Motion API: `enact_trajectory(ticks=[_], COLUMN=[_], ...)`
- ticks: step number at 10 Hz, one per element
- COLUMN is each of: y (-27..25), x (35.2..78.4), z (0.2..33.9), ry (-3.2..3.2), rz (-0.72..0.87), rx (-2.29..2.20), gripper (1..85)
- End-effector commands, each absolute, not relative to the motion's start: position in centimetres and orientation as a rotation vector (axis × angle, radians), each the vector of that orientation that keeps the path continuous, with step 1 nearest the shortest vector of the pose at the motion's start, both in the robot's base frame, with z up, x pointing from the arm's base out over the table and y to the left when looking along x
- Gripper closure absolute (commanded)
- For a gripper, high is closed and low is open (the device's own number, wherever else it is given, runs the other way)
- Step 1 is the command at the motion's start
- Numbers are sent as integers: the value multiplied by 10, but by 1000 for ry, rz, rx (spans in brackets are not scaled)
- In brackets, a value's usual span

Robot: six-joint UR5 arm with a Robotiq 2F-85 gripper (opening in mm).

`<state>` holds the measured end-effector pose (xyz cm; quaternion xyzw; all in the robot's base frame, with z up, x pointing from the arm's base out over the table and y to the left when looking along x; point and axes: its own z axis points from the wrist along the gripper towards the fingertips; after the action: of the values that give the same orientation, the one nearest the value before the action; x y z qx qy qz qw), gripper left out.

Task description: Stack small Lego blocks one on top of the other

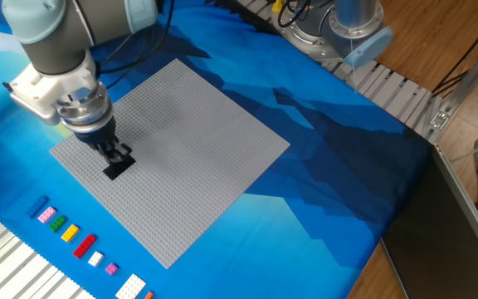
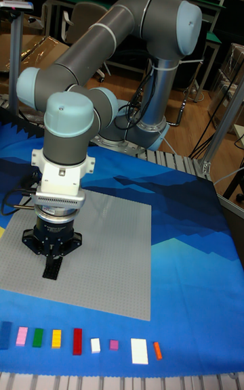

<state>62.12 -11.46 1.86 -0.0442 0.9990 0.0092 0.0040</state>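
Note:
A flat black Lego block lies on the grey baseplate near its left corner. My gripper points straight down onto it. The fingers are close together and press on the block's top end. In the tall fixed view the same gripper stands over the black block, and the fingers hide part of it. A small blue block lies off the plate at the end of a row of loose bricks. It also shows as the blue block at the far left.
A row of loose bricks lies on the blue cloth along the front edge: pink, green, yellow, red, then several small white, magenta and orange ones. A metal roller rail runs at the back right.

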Motion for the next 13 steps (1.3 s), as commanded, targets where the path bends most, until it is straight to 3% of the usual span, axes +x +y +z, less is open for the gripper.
enact_trajectory(ticks=[1,11,13], y=[-110,-91,-96], x=[611,626,620], z=[26,-6,2], ry=[3157,3036,3058], rz=[68,138,142], rx=[-111,-112,-126], gripper=[847,847,847])
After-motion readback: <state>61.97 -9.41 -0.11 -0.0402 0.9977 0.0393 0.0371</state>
